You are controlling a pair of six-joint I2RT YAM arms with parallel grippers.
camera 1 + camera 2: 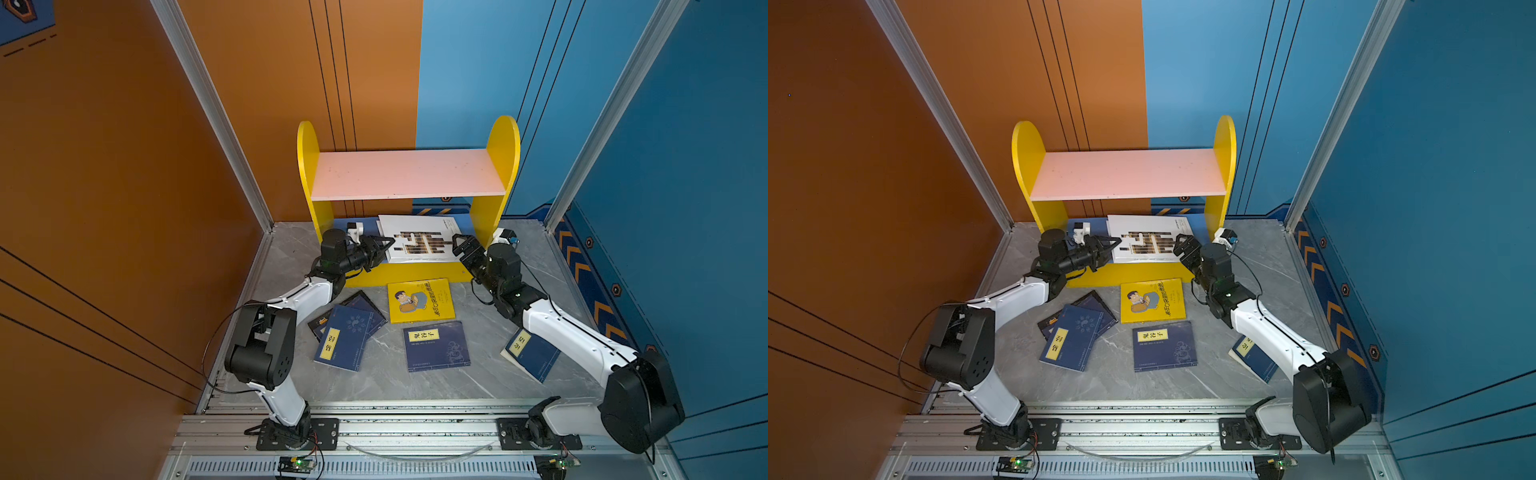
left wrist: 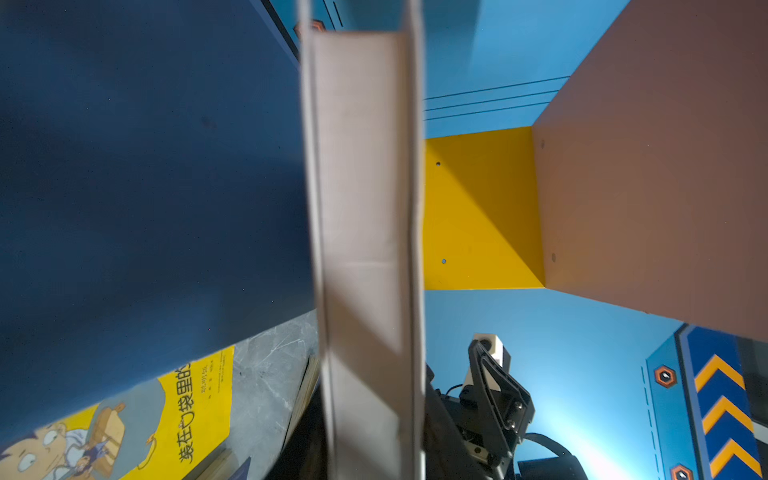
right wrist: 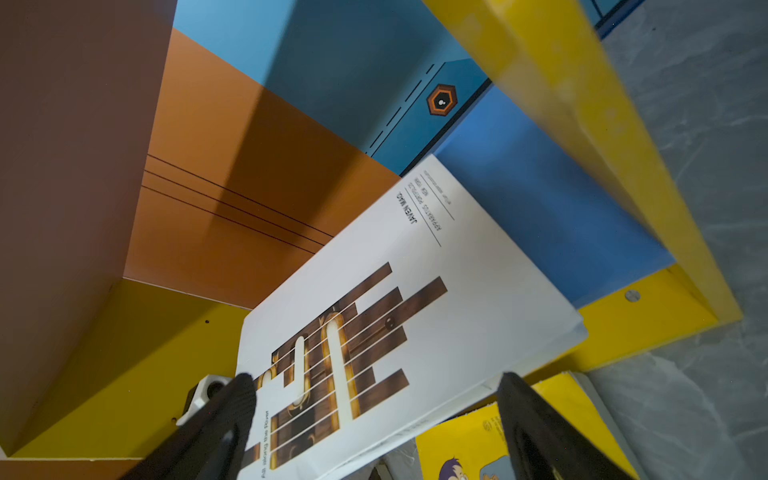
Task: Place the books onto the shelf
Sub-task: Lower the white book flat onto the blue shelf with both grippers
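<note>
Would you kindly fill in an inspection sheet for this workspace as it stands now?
Surface: grey tabletop, five books lying flat on it.
Job's things: white book on the shelf's blue lower board, overhanging the front; pink board bare. Yellow book and three navy books on the tabletop, one over the black book, one partly under the right arm.
Clutter: nothing seen.
Grippers: left gripper, jaws shut on the white book's edge; right gripper, jaws open beside it.
Cables: black cables loop along both arms.
Surroundings: orange and blue walls, aluminium frame.
</note>
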